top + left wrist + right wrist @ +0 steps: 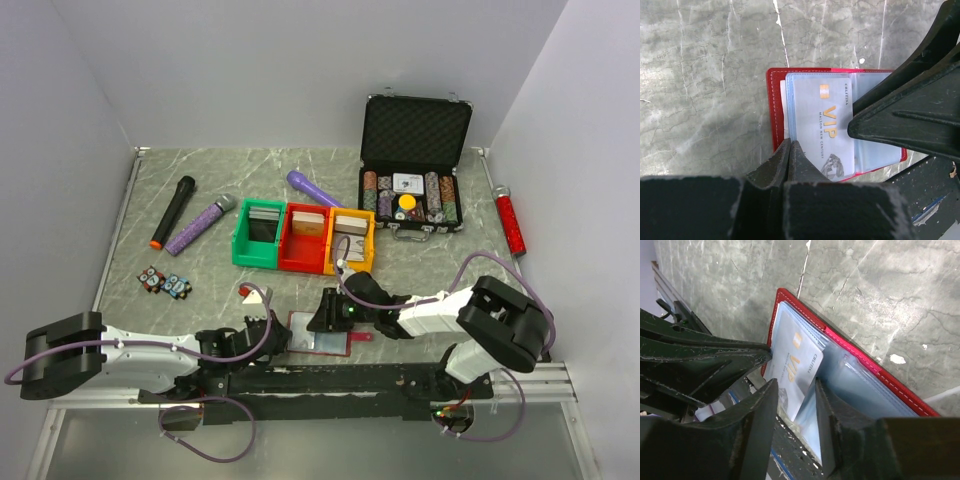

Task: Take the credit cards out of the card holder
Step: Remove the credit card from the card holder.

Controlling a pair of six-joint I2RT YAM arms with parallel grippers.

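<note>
While the left pincer (790,146), tips together, pins the open card holder (774,95) near the counter's (705,75) front edge, the right pincer (795,386) straddles the VIP card (792,352) with jaws apart, so next it likely must clamp and slide it out.

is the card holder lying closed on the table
No, the card holder lies spread open, with a VIP card showing in its pale sleeves.

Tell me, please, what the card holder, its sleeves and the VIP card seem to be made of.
The card holder: probably leather or imitation, red, pale stitching along its edge. Its sleeves: soft translucent plastic, glossy. The VIP card: stiff glossy plastic, gold print.
</note>
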